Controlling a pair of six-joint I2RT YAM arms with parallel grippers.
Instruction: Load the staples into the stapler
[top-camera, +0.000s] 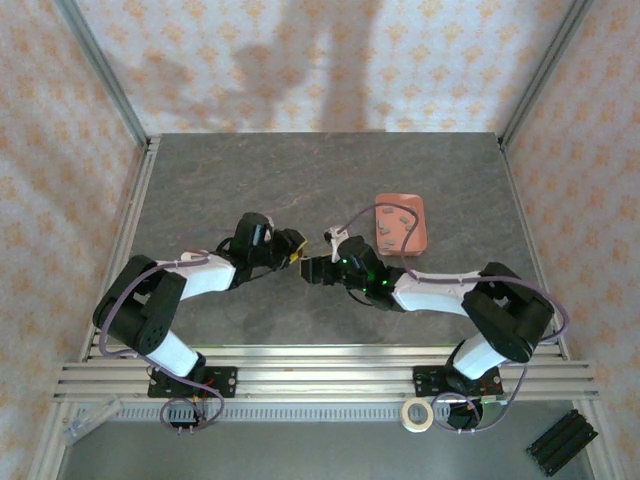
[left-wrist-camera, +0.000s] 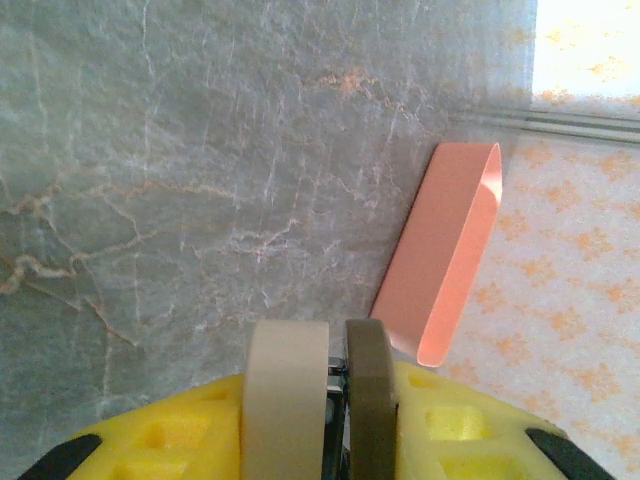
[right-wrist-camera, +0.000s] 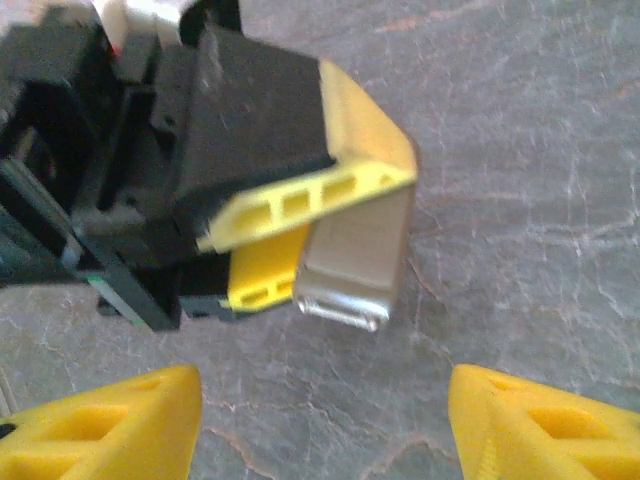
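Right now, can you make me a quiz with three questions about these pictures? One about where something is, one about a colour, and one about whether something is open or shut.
1. Where is the tape roll?
A) in the middle of the grey table
B) by the right arm's base, at the near rail
C) against the far wall

2. What colour is the tray?
A) salmon pink
B) blue
C) green

3. How is the right pincer?
A) shut tight
B) open, fingers wide apart
C) squeezing a ball

Answers:
1 B: the top view shows the roll just beside that base.
2 A: it looks pink in both the top view and the left wrist view.
3 B: in the right wrist view its two yellow fingers stand far apart.
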